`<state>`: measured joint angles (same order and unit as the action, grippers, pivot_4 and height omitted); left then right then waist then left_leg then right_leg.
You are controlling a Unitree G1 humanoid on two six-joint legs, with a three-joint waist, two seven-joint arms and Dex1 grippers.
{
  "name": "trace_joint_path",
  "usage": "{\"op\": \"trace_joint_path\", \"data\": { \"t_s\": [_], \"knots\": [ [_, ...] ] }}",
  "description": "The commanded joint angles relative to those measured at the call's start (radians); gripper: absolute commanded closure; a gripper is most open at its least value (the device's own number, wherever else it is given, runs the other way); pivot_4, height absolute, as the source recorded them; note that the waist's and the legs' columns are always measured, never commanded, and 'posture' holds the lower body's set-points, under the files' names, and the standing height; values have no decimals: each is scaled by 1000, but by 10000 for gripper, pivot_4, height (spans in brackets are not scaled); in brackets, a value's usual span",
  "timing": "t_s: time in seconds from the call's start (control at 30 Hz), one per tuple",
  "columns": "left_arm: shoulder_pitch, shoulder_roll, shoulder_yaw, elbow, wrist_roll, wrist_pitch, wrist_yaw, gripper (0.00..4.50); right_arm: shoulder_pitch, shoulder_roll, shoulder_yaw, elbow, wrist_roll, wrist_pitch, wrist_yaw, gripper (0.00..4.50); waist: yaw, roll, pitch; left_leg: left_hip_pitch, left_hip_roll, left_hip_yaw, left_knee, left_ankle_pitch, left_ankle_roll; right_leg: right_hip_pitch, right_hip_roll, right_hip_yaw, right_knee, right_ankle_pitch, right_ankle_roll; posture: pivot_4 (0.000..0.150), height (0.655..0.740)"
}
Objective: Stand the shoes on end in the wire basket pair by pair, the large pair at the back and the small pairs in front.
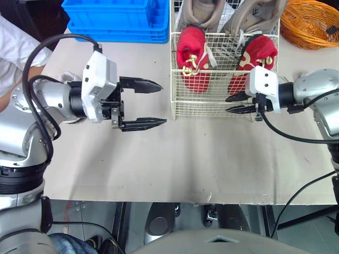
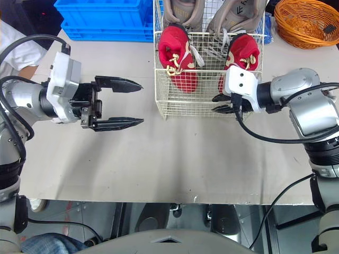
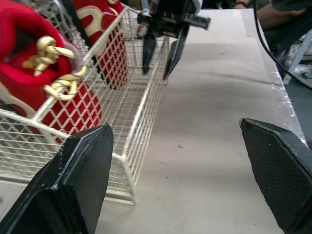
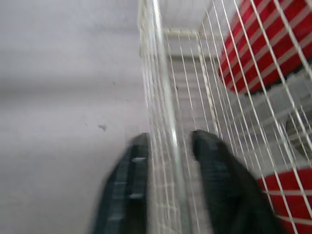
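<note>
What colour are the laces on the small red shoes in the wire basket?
Cream-yellow laces on the red shoes; clearest in the left wrist view.

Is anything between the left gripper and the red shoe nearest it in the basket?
Yes. The left side wall of the wire basket stands between the open left gripper and the near red shoe, which stands just inside it. The basket is open on top.

Standing on end in white wire basket (image 1: 212, 105): red pair (image 1: 192, 61) at six o'clock, large grey pair (image 1: 204, 10) at twelve.
</note>
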<state>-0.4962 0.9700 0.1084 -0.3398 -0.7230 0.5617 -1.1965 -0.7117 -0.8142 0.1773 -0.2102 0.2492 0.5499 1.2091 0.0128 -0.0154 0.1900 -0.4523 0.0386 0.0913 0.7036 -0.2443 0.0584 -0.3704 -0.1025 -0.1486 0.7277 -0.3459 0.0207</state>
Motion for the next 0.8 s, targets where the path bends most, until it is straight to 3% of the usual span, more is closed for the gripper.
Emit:
{"op": "trace_joint_path", "data": {
  "t_s": [0.03,0.07,0.27,0.53,0.6,0.8],
  "knots": [
    [-22,-4,12,-10,3,-15,-7,0,12,-15,-101,-52,26,-8,-55,12073,1,0,0,0,0,0,0,0,0,0,0,0,0,0,0,1500,6860],
    [-25,-9,10,-11,1,-13,-7,0,30,-38,-125,-67,44,-3,-42,8182,1,0,0,0,0,0,0,0,0,0,0,0,0,0,0,1500,6860],
    [-49,-44,6,-26,-18,5,11,0,133,-130,-367,-11,99,20,-106,8182,3,0,0,0,0,0,0,0,0,0,0,0,0,0,0,1500,6860],
    [-149,-128,-46,-25,-36,91,89,0,258,-186,-605,457,33,-181,-264,8182,4,0,0,2,-1,1,0,0,0,3,-1,0,0,0,0,1500,6860],
    [-181,-154,-64,-18,-27,108,112,0,253,-185,-613,619,12,-271,-294,256,-2,1,0,4,0,2,0,0,0,3,-1,1,1,0,0,1500,6860],
    [-216,-202,-86,-9,-25,140,145,0,157,-165,-609,944,13,-378,-353,256,-8,4,2,5,0,5,0,0,0,2,0,3,2,0,0,1500,6860]
  ]
}}
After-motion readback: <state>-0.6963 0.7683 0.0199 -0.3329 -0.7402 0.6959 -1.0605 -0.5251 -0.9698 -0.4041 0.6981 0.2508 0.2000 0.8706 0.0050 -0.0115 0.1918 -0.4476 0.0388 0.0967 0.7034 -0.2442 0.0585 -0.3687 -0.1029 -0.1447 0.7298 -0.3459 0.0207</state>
